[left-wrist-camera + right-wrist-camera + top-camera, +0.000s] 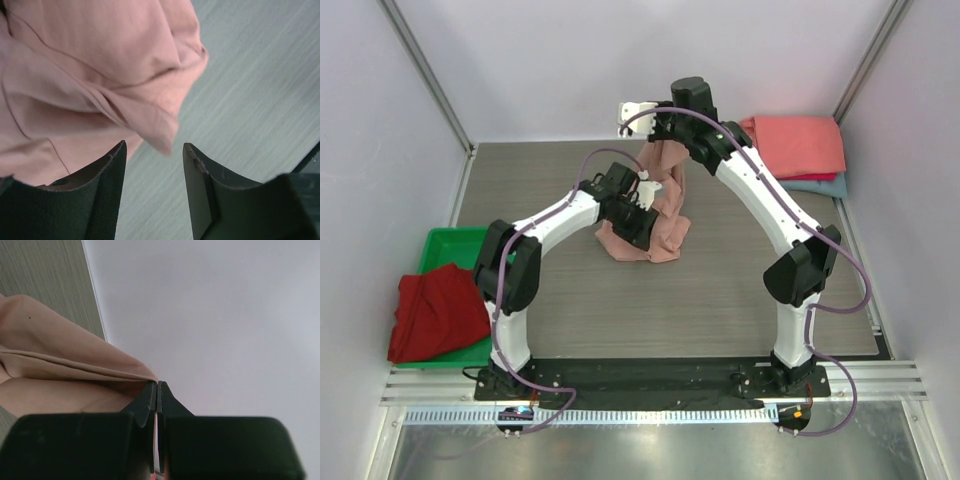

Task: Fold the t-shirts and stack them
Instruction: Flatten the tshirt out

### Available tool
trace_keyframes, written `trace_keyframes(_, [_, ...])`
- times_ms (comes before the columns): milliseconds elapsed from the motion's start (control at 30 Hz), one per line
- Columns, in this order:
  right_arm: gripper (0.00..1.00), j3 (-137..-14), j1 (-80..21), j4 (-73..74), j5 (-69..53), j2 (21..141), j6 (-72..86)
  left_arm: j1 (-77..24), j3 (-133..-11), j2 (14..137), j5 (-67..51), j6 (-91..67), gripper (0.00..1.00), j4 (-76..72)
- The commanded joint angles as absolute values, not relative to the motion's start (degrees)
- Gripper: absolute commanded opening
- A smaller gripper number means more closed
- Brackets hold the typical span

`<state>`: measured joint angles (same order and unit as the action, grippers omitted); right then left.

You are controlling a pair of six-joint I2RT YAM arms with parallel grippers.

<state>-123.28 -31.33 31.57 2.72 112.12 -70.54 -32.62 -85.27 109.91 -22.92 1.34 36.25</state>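
Left hand spread beside hanging pink tee, right hand pinching its edge

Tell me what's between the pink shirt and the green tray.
Only the left arm reaches across; the table under it is bare between the pink shirt and the green tray, seen in the top view.

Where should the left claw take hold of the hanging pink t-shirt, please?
Probably the loose fold of the pink t-shirt drooping ahead of the open left claw, approached from the left: the right claw pinches its top, so this fold hangs free.
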Motion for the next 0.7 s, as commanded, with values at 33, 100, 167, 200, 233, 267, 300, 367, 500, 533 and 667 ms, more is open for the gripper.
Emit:
trace_keyframes(33, [0.01,-121.7,-30.7,28.4,3.8,106.8,-69.1,-33.7,-90.3,114.6,-20.8,0.3,0.51,38.0])
trace_keyframes(100, [0.01,-121.1,-30.6,28.3,3.7,106.5,-69.0,-34.1,-90.7,115.9,-20.6,0.3,0.50,38.1])
trace_keyframes(167, [0.01,-120.7,-30.2,28.2,3.7,106.3,-68.7,-34.3,-91.0,116.5,-20.4,0.3,0.43,38.2])
trace_keyframes(200, [0.01,-120.5,-30.2,28.0,3.7,106.3,-68.5,-34.4,-91.0,116.7,-20.5,0.4,0.40,38.3])
trace_keyframes(233, [0.01,-120.4,-30.1,27.9,3.7,106.3,-68.5,-34.3,-91.0,116.6,-20.5,0.3,0.30,38.5])
trace_keyframes(267, [0.01,-120.2,-30.0,27.8,3.8,106.3,-68.4,-34.4,-91.0,116.5,-20.7,0.2,0.18,39.1])
trace_keyframes(300, [0.01,-120.2,-29.9,27.7,4.1,106.3,-68.1,-34.2,-91.1,116.2,-20.8,0.5,0.07,39.6])
trace_keyframes(367, [0.01,-120.4,-29.4,27.3,4.8,106.2,-67.6,-33.8,-91.1,112.6,-20.7,2.0,0.00,41.5])
trace_keyframes(500, [0.01,-121.5,-26.9,24.3,7.3,105.3,-63.4,-29.4,-90.5,100.0,-18.5,7.5,0.00,43.2])
trace_keyframes(533, [0.01,-121.5,-26.0,23.7,7.2,104.9,-61.1,-28.6,-91.0,95.7,-17.9,11.6,0.00,44.7])
trace_keyframes(667, [0.01,-119.0,-22.4,22.4,6.9,102.1,-57.3,-26.3,-91.5,86.0,-8.9,22.0,0.00,43.6])
